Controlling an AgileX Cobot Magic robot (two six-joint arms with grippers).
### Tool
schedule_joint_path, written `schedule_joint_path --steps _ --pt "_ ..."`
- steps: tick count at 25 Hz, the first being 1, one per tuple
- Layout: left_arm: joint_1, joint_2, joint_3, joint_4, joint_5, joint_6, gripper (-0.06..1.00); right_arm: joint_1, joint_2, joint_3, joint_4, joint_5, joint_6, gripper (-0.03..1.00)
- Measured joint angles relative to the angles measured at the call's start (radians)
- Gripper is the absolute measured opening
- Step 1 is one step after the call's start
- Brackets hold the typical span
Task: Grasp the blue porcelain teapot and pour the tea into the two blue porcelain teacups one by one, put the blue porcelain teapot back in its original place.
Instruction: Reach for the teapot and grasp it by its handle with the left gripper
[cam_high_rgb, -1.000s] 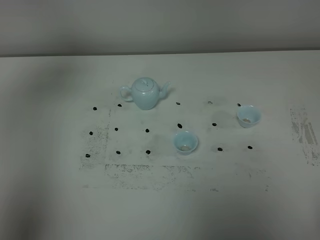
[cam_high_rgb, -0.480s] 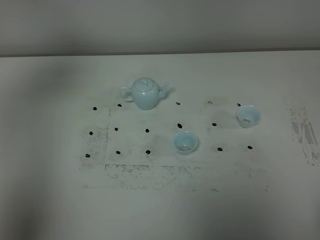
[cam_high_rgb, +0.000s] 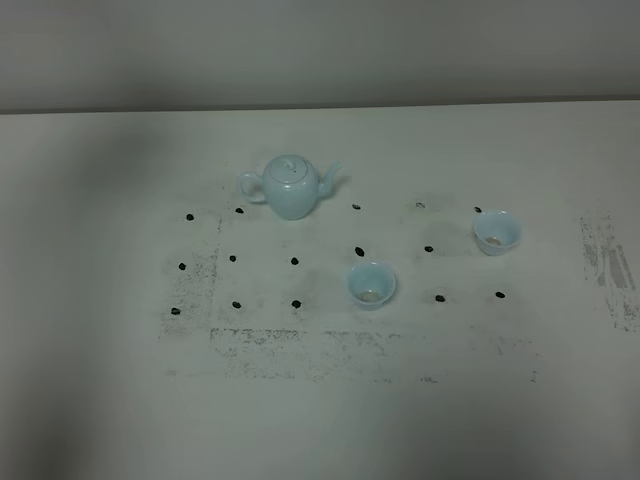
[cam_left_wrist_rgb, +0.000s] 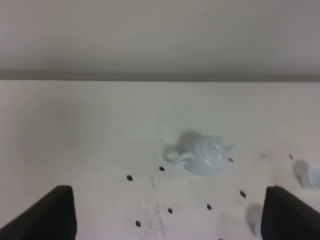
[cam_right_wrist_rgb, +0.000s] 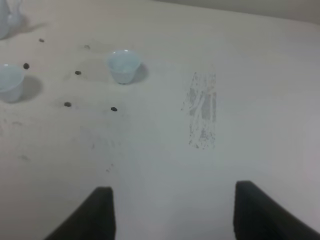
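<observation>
Pale-blue teapot (cam_high_rgb: 291, 187) stands upright on the white counter (cam_high_rgb: 100, 400); front teacup (cam_high_rgb: 371, 285) and rear teacup (cam_high_rgb: 496, 232) sit rightward; left pincer (cam_left_wrist_rgb: 167, 217) and right pincer (cam_right_wrist_rgb: 180, 212) are spread wide, well apart from them.

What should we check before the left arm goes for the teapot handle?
1. Teapot upright, lid seated: ok.
2. Handle on the left arm's side, nothing beside it: ok.
3. Left gripper open and empty: ok.
4. Right gripper open, away from both cups: ok.
5. Near teacup and right teacup upright, apart from the teapot: ok.
6. Tea level inside the teapot: cannot tell.
</observation>
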Motion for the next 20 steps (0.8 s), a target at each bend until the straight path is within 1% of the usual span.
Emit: schedule_joint_path --steps 1,2,4,8,12,16,18,20 --pt "-0.033 0.0 0.0 0.021 -0.004 0.001 0.72 0.0 0.0 0.0 0.0 0.0 0.0 0.5" --pt "-0.107 0.0 0.0 0.077 -0.038 0.001 0.72 0.0 0.0 0.0 0.0 0.0 0.0 0.5" --pt "-0.194 0.008 0.0 0.153 -0.08 -0.006 0.72 0.0 0.0 0.0 0.001 0.0 0.0 0.5" --pt "-0.343 0.058 0.0 0.338 -0.149 -0.108 0.72 0.0 0.0 0.0 0.001 0.0 0.0 0.5" --pt "-0.474 0.161 0.0 0.53 -0.159 -0.211 0.72 0.0 0.0 0.001 0.001 0.0 0.0 0.5" --pt "-0.587 0.284 0.0 0.733 -0.178 -0.322 0.72 0.0 0.0 0.001 0.001 0.0 0.0 0.5" --pt "-0.628 0.338 0.0 0.843 -0.202 -0.386 0.72 0.0 0.0 0.001 0.001 0.0 0.0 0.5" --pt "-0.658 0.388 0.0 0.934 -0.243 -0.463 0.72 0.0 0.0 0.001 0.001 0.0 0.0 0.5"
